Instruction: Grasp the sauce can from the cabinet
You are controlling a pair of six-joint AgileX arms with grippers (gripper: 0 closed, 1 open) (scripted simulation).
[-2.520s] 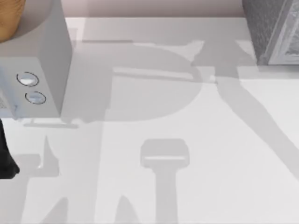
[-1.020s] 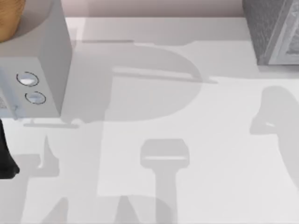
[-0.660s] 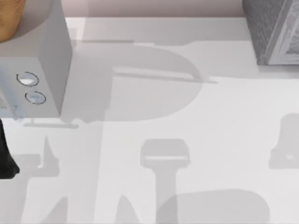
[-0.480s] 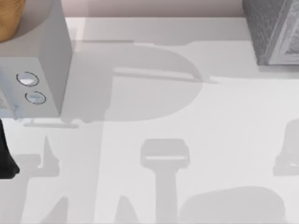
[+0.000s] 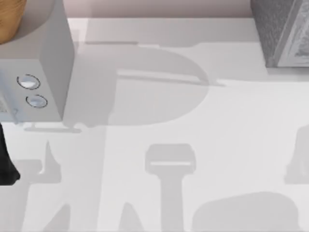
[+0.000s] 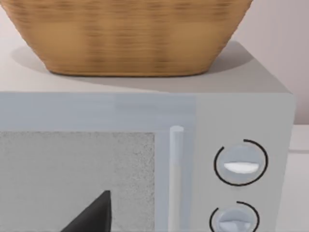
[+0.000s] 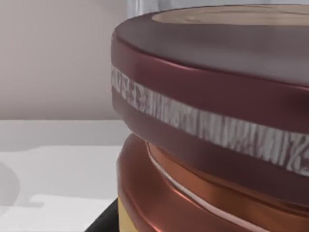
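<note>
Sauce can (image 7: 217, 121) looms at the right wrist — gripper state unclear; cabinet (image 5: 282, 31) top-right, knobbed box (image 5: 36, 72) left

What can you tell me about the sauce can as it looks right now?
In the right wrist view the sauce can sits very close to the camera, tilted. It looks like glossy metal: a dark maroon rim with a silvery streaked band, a tan round top inside the rim, a copper-orange ridge below, and a strip of yellow label at the bottom. A dark part touches its lower edge; what that part is cannot be told. Pale wall and white table lie behind.
</note>
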